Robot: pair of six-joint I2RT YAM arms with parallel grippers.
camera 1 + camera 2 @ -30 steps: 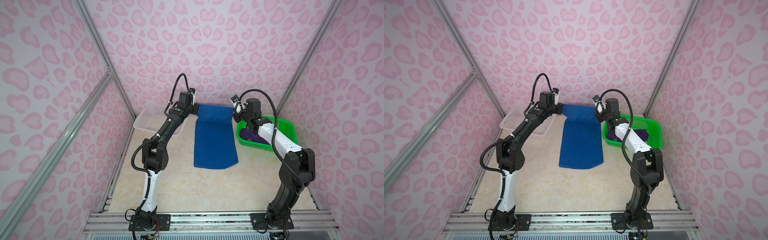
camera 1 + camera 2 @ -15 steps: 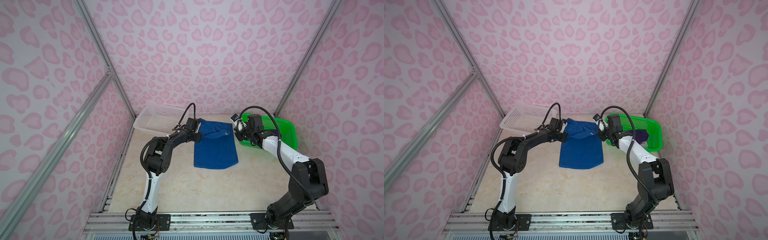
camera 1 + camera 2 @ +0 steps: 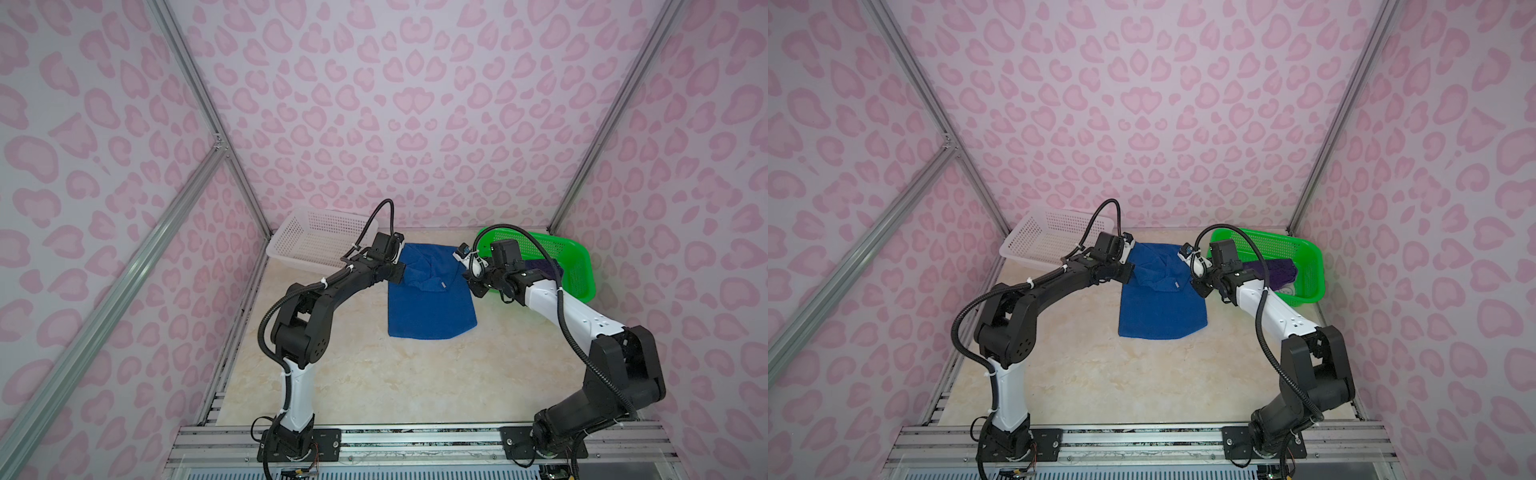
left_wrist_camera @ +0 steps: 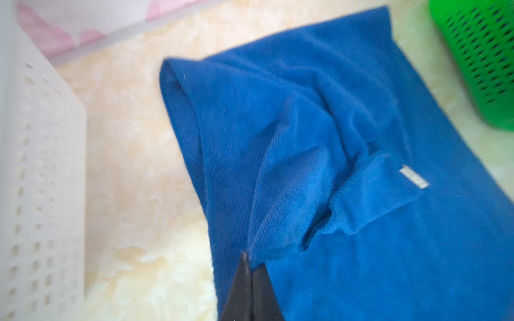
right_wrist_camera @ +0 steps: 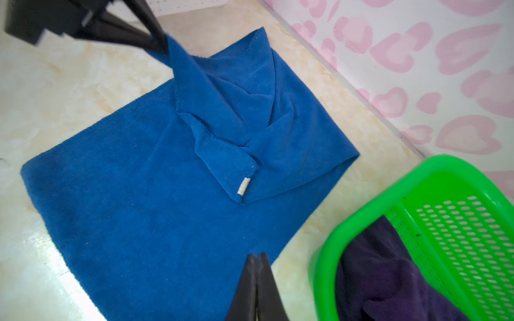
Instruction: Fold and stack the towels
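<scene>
The blue towel [image 3: 430, 307] lies on the bench [image 3: 374, 374] just beside the green basket [image 3: 582, 266], on the side facing the white basket [image 3: 316, 241]. Its long axis runs from level with the green basket's far rim to well past its near rim, towards the arm bases. The purple towel [image 5: 389, 272] sits bunched inside the green basket, so I judge the stacking has not begun.

My left claw [image 4: 250, 261] is pinched tight on the blue towel's far corner on the side away from the green basket, and cloth rises to it in a ridge. My right claw [image 5: 256, 259] is closed too, and it hovers at the towel edge nearest the green basket. I see no cloth between its tips and take it to be empty.

The fold turns on the other far corner, the one with the white label [image 5: 243, 186]. It lies flopped loose on top of the towel, just beyond the right claw on the side away from the green basket, between the two claws. The right arm is the nearer one. I reckon it should open and take that corner before I draw the far edge along the long axis.
</scene>
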